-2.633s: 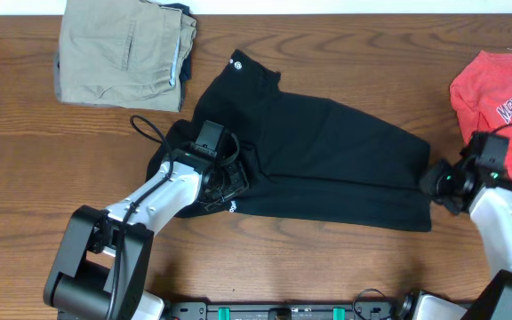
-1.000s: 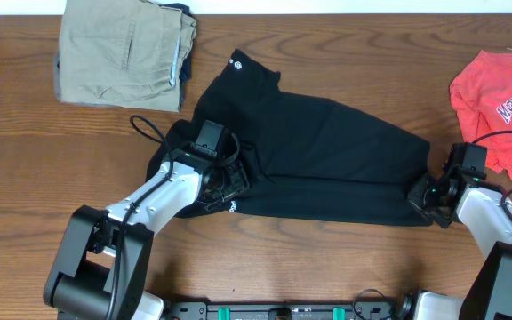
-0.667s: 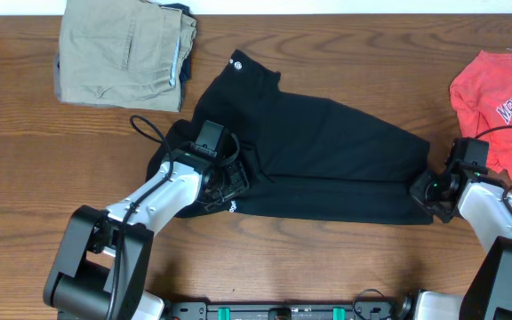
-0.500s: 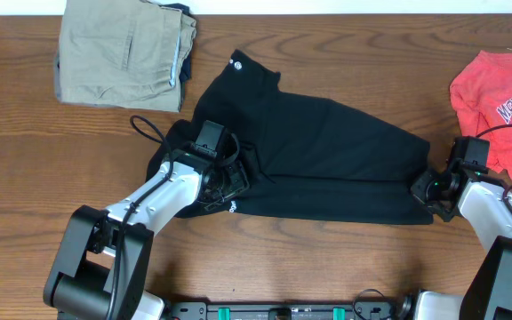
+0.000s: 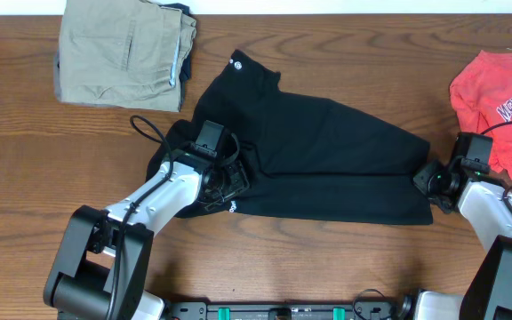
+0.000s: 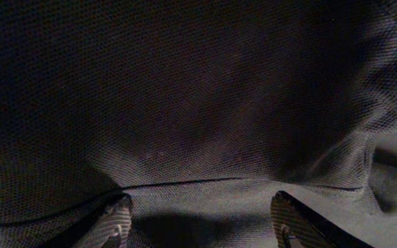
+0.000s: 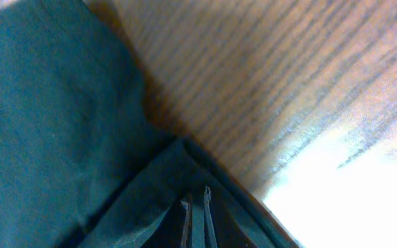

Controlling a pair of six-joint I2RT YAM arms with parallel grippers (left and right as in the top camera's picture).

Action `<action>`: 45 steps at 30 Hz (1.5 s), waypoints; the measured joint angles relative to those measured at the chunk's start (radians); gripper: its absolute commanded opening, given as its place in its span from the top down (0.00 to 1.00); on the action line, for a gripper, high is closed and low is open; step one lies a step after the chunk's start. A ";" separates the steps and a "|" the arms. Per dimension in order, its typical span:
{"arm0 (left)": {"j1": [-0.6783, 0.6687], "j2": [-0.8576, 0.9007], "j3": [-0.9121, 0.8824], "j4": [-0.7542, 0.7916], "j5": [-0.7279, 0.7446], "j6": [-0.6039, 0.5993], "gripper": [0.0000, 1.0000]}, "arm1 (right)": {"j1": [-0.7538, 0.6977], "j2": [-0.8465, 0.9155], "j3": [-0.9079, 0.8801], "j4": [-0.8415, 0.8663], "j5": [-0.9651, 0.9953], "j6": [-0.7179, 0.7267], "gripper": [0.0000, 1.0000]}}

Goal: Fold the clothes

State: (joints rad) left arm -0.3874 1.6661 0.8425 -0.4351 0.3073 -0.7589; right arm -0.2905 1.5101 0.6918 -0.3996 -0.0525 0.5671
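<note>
Lying across the middle of the wooden table point(image 5: 25, 178), the black shirt point(image 5: 327, 156) forms a long slanted band, its narrow upper end reaching toward the far left and its wide end squared off at the right. Its soft matte cloth is mostly flat, with a shallow crease running lengthwise near the front edge and a small white logo mark point(image 5: 234, 62) near the upper tip. The left gripper point(image 5: 228, 185) sits on the shirt's bunched near-left end; its wrist view is filled by a fine, dotted knit weave crossed by a thin seam, and its two fingers point(image 6: 116, 217) stand well apart with cloth spread between them, nothing pinched. The right gripper point(image 5: 427, 178) is at the shirt's right edge, its jaws closed almost fully, holding nothing, just above the corner, where thin layered edges of fabric gather to a point against the streaked wood grain. Folded khaki trousers point(image 5: 118, 53) of stiffer twill lie at the far left, and a red T-shirt point(image 5: 496, 84) with white lettering lies at the far right, both apart from the black shirt.
</note>
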 measured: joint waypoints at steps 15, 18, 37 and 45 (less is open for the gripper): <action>0.000 0.000 0.000 0.001 0.000 0.000 0.32 | -0.018 0.000 0.142 -0.109 -0.003 -0.011 0.83; 0.000 -0.001 0.000 0.002 0.000 0.000 0.32 | -0.023 -0.001 0.245 -0.256 -0.014 -0.030 0.82; -0.009 -0.092 -0.039 -0.004 0.026 0.185 0.34 | 0.107 -0.007 0.089 -0.306 -0.232 -0.217 0.46; -0.135 -0.202 -0.043 0.078 0.026 0.207 0.33 | 0.107 -0.007 0.013 -0.246 -0.231 -0.154 0.46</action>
State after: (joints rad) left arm -0.5224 1.4643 0.7990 -0.3569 0.3336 -0.5518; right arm -0.1837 1.5028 0.7044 -0.6456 -0.2832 0.4133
